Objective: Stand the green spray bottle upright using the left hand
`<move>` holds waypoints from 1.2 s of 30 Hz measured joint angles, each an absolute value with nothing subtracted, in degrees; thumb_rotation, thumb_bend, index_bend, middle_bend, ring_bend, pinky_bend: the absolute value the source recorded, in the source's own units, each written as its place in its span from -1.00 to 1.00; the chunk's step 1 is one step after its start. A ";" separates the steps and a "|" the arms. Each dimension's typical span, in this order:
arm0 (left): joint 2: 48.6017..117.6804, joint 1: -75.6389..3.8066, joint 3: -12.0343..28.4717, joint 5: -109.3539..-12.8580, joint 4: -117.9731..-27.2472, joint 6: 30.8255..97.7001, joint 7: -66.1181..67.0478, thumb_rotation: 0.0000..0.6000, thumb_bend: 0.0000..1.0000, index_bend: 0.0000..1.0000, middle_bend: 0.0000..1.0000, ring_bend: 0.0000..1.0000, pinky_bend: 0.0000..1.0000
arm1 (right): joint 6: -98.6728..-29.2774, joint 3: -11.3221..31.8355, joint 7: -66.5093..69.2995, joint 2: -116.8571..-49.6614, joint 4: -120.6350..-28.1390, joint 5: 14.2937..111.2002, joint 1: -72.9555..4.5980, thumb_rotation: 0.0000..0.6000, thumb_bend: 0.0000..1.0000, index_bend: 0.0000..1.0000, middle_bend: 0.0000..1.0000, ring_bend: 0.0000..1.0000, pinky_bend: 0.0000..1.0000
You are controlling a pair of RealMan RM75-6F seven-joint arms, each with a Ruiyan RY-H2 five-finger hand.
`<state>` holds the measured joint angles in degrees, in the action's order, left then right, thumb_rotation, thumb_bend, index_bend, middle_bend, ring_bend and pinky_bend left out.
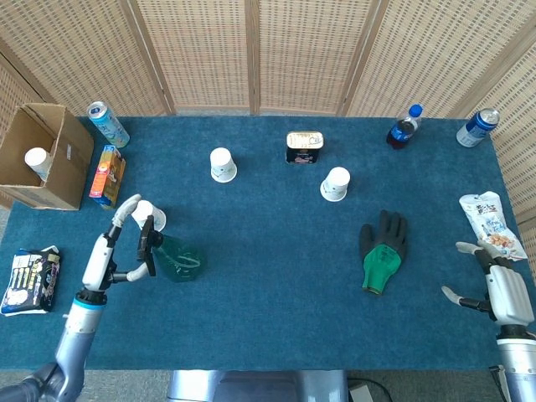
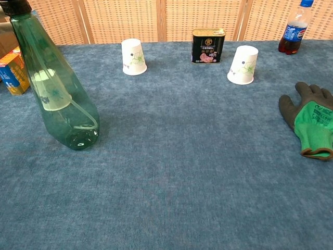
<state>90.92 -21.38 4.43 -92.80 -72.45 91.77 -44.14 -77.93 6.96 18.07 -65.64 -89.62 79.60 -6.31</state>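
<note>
The green spray bottle (image 1: 177, 260) leans on the blue table cloth at the left, its black spray head raised. In the chest view the bottle (image 2: 57, 88) tilts to the left, with only the edge of its base on the cloth and its top at the frame's corner. My left hand (image 1: 113, 251) grips the bottle at its spray head, thumb up and fingers around the black part; the chest view does not show this hand. My right hand (image 1: 502, 289) hovers at the table's near right edge, fingers apart and holding nothing.
A paper cup (image 1: 151, 215) lies just behind the left hand. A cardboard box (image 1: 38, 155), a can (image 1: 109, 124) and an orange carton (image 1: 107, 174) stand far left. Two upturned cups (image 2: 133, 57) (image 2: 243, 65), a tin (image 2: 208, 46), a glove (image 2: 312, 125) and a cola bottle (image 2: 294, 28) lie further right.
</note>
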 measured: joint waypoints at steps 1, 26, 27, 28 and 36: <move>90.33 -21.12 4.31 -92.72 -72.86 91.79 -43.90 0.01 -0.54 -0.94 -1.00 -1.00 -0.78 | -77.81 6.95 18.13 -65.71 -89.60 79.59 -6.38 1.00 -0.61 -0.55 -0.40 -0.76 -0.69; 55.38 -11.29 -4.64 -85.37 -100.77 84.98 -15.55 0.01 -0.48 -0.63 -0.73 -0.86 -0.67 | -76.08 7.95 4.57 -64.92 -89.83 76.44 -8.43 1.00 -0.60 -0.54 -0.40 -0.83 -0.70; 53.72 -10.88 -5.13 -84.84 -102.23 84.52 -13.69 0.00 -0.48 -0.63 -0.73 -0.85 -0.67 | -76.15 8.03 2.60 -64.93 -89.91 76.14 -8.56 1.00 -0.61 -0.54 -0.40 -0.84 -0.71; 52.34 -10.42 -5.57 -84.27 -103.56 84.17 -11.91 0.01 -0.48 -0.63 -0.73 -0.85 -0.67 | -76.29 8.14 0.06 -64.95 -90.03 75.75 -8.75 1.00 -0.61 -0.54 -0.40 -0.84 -0.71; 48.68 -5.23 -7.91 -80.24 -108.86 84.22 -1.02 0.19 -0.48 -0.59 -0.67 -0.80 -0.67 | -79.32 9.01 -8.86 -65.10 -91.08 74.46 -9.23 1.00 -0.61 -0.54 -0.41 -0.87 -0.73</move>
